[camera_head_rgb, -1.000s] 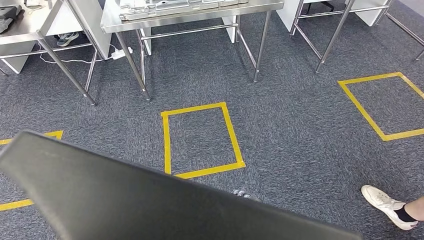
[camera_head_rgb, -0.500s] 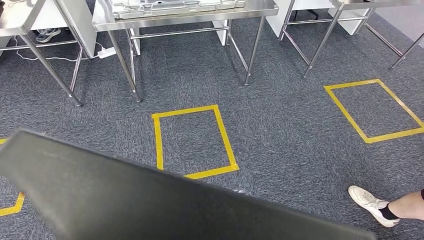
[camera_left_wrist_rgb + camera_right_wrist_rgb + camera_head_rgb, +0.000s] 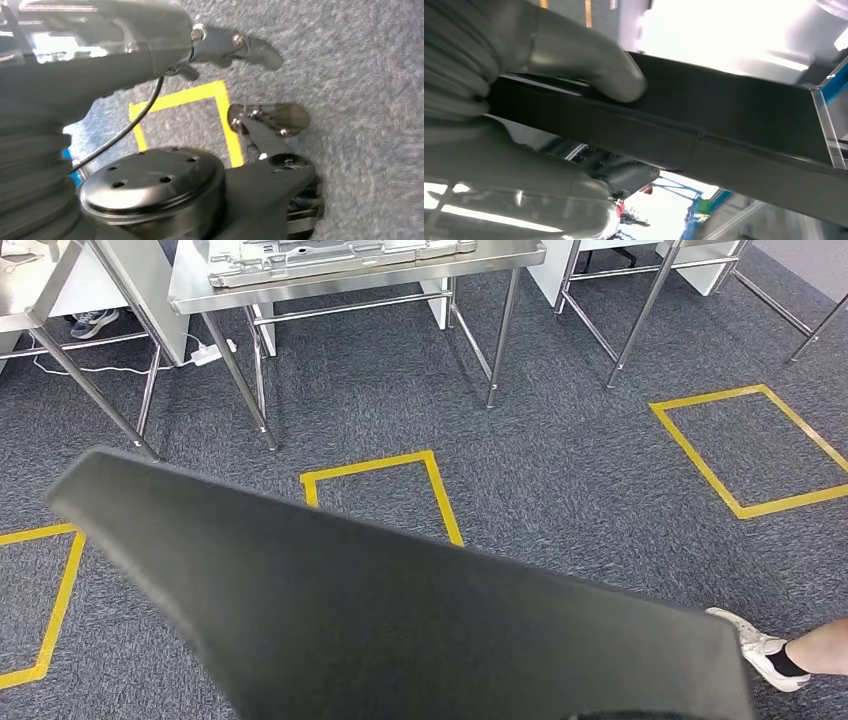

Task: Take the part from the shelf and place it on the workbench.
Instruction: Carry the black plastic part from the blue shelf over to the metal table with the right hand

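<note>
The robot is carrying the part (image 3: 400, 610), a large flat dark panel, across the lower half of the head view from 9 o'clock to 5 o'clock, tilted over the carpet. In the right wrist view the right hand (image 3: 524, 100) is clamping the panel's edge, its thick grey thumb (image 3: 594, 65) pressing on the top face and the remaining fingers wrapping beneath. The left hand (image 3: 165, 50) is appearing over the grey carpet and yellow floor tape in the left wrist view, with dark fingers (image 3: 235, 45) extended; whether they are pinching the panel cannot be told. The counter (image 3: 350, 275) is standing at 12 o'clock, already bearing a metal tray (image 3: 330, 255). A yellow floor marking (image 3: 385, 485) is lying between robot and counter, and a person's shoe (image 3: 765, 655) is sitting at 4 o'clock. Judged risks: the panel is blocking the downward view, so footing and alignment may suffer; the edge grasp may slip under the panel's leverage; the panel may strike the counter's legs or the occupying tray.
</note>
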Robot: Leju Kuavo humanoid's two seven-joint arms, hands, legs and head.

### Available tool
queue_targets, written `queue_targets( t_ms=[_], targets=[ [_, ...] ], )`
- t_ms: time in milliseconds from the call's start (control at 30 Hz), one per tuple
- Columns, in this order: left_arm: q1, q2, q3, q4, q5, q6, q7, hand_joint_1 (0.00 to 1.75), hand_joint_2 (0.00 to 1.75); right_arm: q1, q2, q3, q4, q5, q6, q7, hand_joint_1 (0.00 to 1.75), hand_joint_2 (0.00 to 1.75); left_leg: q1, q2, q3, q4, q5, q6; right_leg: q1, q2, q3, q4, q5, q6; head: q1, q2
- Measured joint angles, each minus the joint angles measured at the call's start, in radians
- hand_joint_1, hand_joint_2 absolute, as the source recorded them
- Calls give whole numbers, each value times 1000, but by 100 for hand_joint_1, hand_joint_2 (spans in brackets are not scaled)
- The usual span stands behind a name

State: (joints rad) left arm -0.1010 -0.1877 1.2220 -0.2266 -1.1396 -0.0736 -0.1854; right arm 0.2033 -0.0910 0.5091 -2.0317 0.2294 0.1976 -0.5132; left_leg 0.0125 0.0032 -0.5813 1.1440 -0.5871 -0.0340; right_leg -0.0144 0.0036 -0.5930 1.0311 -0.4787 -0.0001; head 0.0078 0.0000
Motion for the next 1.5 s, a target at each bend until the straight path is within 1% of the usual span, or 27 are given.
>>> queue_targets(
  t_ms=[67, 100, 133, 167, 200, 267, 333, 433, 500, 567, 600, 633, 667, 733, 800, 867, 967, 1033, 1100, 1133, 1167, 1200, 1233, 1300, 1333, 1433, 1500],
  targets=[
    [2, 0, 1, 0, 0, 0, 0, 0, 175, 0, 1, 0, 0, 0, 0, 2, 175, 175, 0, 0, -69, 134, -52, -3, 0, 0, 7, 0, -6, -7, -1, 0],
    [3, 0, 1, 0, 0, 0, 0, 0, 175, 1, 2, 0, 0, 1, 0, 2, 175, 175, 1, 0, -96, 178, -59, -5, -1, 1, 11, 0, -9, -8, -1, 0],
    [3, 0, 2, 0, 0, 0, 0, 0, 175, 1, 2, 0, 0, 2, 0, 3, 175, 175, 3, 0, -105, 184, -45, -6, -1, 3, 15, 0, -12, -6, -1, 0],
    [4, 0, 2, 0, 0, 0, 0, 0, 175, 1, 2, 0, 0, 3, 0, 3, 175, 175, 5, 0, -95, 149, -13, -7, -3, 5, 21, 1, -16, -3, -1, 0],
    [3, 1, 3, 0, 0, 0, 0, 0, 175, 1, 2, 0, 0, 4, 0, 3, 175, 175, 8, 0, -70, 82, 31, -9, -5, 7, 27, 3, -22, 2, -1, 0],
    [3, 2, 4, 0, 0, 0, 0, 0, 175, 1, 2, 0, 0, 7, -1, 3, 175, 175, 11, -4, -24, -37, 84, -11, -3, 9, 34, 9, -33, 14, 0, 0],
    [3, 2, 5, 1, 0, 0, 0, 0, 175, 1, 2, 0, 0, 8, -1, 3, 175, 175, 10, -9, -12, -73, 87, -5, 1, 10, 34, 11, -38, 24, 0, 0],
    [4, 4, 5, 0, 0, 0, 0, 0, 175, 1, 2, 0, 0, 9, -1, 3, 175, 175, 8, -10, -11, -78, 86, 15, -3, 9, 36, 9, -43, 31, 1, 0],
    [3, 4, 6, 0, 0, 0, 0, 0, 175, 0, 2, 0, 0, 9, -1, 2, 175, 175, 10, -8, -7, -81, 84, 27, -5, 7, 6, 70, -76, 35, 1, 0],
    [3, 4, 6, 0, 0, 0, 0, 0, 175, 0, 2, 1, 0, 9, -1, 2, 175, 175, 9, -5, -4, -81, 79, 34, -4, 6, -68, 203, -129, 36, 1, 0],
    [3, 4, 6, 0, 0, 0, 0, 0, 175, 1, 2, 1, 0, 9, -1, 2, 175, 175, 8, -4, -3, -81, 77, 37, -4, 6, -105, 262, -144, 36, 1, 0],
    [3, 4, 6, 0, 0, 0, 0, 0, 175, 1, 2, 1, 0, 9, -1, 2, 175, 175, 7, -4, 0, -81, 74, 38, -4, 6, -127, 291, -140, 36, 1, 0],
    [3, 4, 6, 0, 0, 0, 0, 0, 175, 1, 2, 1, 0, 8, -1, 2, 175, 175, 7, -4, 4, -81, 70, 39, -4, 6, -130, 280, -117, 35, 1, 0],
    [3, 4, 6, 0, 0, 0, 0, 0, 175, 0, 2, 1, 0, 7, -1, 2, 175, 175, 7, -7, 17, -81, 62, 35, -2, 5, -84, 159, -36, 30, 1, 0],
    [2, 4, 6, 0, 0, 0, 0, 0, 175, -1, 3, 1, 1, 3, 1, 1, 175, 175, 4, -8, 26, -82, 53, 27, 4, 2, -36, 48, 8, 23, 1, 0],
    [2, 4, 6, 0, -1, 0, 0, 0, 175, -1, 3, 0, 1, -2, 2, -1, 175, 175, 2, -7, 29, -88, 49, 16, 11, 3, -24, 23, 1, 19, 1, 0],
    [-1, 4, 6, 0, -1, -1, 0, 0, 175, -1, 4, 0, 2, -6, 8, -3, 175, 175, 2, -5, 36, -80, 37, 1, 4, 3, -8, 7, -3, 8, 0, 0],
    [-1, 4, 6, 0, -1, -1, -1, 0, 175, -3, 5, 1, 2, -7, 11, -3, 175, 175, 2, -6, -1, 8, -5, -2, 0, 2, 8, -2, -7, -2, 0, 0],
    [1, 4, 6, 0, -2, -1, -1, 0, 175, -4, 5, 1, 2, -8, 12, -3, 175, 175, 1, -6, -73, 141, -50, -4, 0, 2, 19, -2, -16, -8, 0, 0],
    [2, 5, 6, 0, -2, -1, -1, 0, 175, -4, 5, 1, 2, -9, 12, -3, 175, 175, 1, -6, -99, 178, -51, -4, 1, 3, 25, -2, -22, -9, 0, 0],
    [3, 5, 6, 0, -2, -1, -1, 0, 175, -4, 5, 1, 2, -9, 12, -3, 175, 175, 2, -6, -107, 176, -31, -5, 0, 5, 33, -1, -28, -8, 0, 0],
    [3, 5, 6, 0, -2, -1, -1, 0, 175, -4, 5, 1, 2, -10, 12, -3, 175, 175, 3, -6, -96, 134, 7, -4, 0, 6, 42, -1, -34, -5, 0, 0],
    [3, 6, 6, 0, -2, -1, -1, 0, 175, -4, 5, 1, 3, -10, 12, -3, 175, 175, 4, -6, -72, 65, 51, -4, -1, 7, 53, -1, -42, -2, 0, 0],
    [2, 6, 6, 0, -2, -1, -2, 0, 175, -5, 6, 1, 3, -10, 12, -3, 175, 175, 4, -6, -28, -47, 97, -1, 3, 8, 65, 1, -56, 8, 0, 0],
    [2, 6, 5, 0, -3, -1, -3, 0, 175, -5, 6, 1, 3, -10, 12, -3, 175, 175, 2, -7, -18, -73, 101, 2, 4, 9, 67, 2, -61, 12, 0, 0],
    [4, 7, 6, 0, -3, -1, -4, 0, 175, -5, 6, 1, 3, -11, 12, -3, 175, 175, 0, -10, -16, -81, 90, 19, 4, 8, 69, 4, -63, 23, 1, 0],
    [3, 8, 6, 0, -3, 0, -5, 0, 175, -7, 6, 1, 3, -11, 12, -3, 175, 175, 4, -10, -6, -84, 84, 32, 3, 7, 52, 44, -78, 29, 1, 0]
  ],
)
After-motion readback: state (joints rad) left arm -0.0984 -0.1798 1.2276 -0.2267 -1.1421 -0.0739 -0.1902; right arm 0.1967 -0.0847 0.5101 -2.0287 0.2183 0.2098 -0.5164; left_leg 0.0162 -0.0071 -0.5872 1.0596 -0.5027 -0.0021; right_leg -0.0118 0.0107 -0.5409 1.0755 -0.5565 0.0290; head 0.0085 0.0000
